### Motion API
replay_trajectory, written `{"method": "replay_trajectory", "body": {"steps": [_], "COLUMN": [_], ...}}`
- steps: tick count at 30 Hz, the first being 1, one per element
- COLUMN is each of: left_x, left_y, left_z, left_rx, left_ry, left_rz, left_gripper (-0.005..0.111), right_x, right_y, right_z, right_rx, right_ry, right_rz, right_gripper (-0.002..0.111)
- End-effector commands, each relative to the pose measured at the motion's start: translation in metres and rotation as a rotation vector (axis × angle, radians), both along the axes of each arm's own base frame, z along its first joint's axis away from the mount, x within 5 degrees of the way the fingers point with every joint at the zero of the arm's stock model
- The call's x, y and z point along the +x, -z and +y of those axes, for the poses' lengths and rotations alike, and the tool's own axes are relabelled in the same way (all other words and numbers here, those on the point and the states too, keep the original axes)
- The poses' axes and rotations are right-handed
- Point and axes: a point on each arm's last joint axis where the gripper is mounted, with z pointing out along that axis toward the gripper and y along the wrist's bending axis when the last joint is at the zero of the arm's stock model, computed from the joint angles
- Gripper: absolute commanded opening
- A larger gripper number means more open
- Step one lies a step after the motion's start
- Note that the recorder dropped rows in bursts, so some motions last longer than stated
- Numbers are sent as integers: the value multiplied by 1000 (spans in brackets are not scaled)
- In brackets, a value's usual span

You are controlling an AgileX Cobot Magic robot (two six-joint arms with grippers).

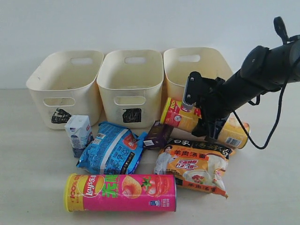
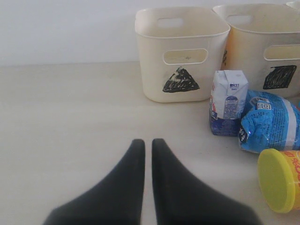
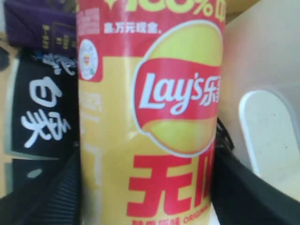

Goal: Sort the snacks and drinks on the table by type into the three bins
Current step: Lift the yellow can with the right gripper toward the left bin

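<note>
My right gripper is shut on the yellow-red Lay's tube, which lies slanted in front of the right bin; its black fingers press both sides of the tube. The pink tube lies at the front. Between the two tubes are the blue packet, the orange packet, the white carton and the purple carton. The triangle bin and the square bin stand behind. My left gripper is shut and holds nothing, off to the side of the triangle bin.
A pale wall rises just behind the bins. The right arm and its cable hang over the table's right side. Bare tabletop lies around the left gripper. The pink tube's yellow-green lid shows in the left wrist view.
</note>
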Motion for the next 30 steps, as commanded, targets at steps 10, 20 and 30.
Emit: {"method": "replay_trajectory", "body": {"steps": [10, 20, 30], "left_x": [0, 0, 0], "left_y": [0, 0, 0], "left_z": [0, 0, 0], "left_rx": [-9, -9, -9], "left_ry": [0, 0, 0], "left_rz": [-3, -3, -3], "left_gripper": [4, 4, 4], "right_x": [-25, -51, -80], "right_y": [-62, -101, -127], "right_z": [-1, 14, 69], "right_rx": [65, 121, 195], "right_ry": [-45, -78, -146], "right_rz": [5, -7, -127], "right_gripper": [0, 0, 0]}}
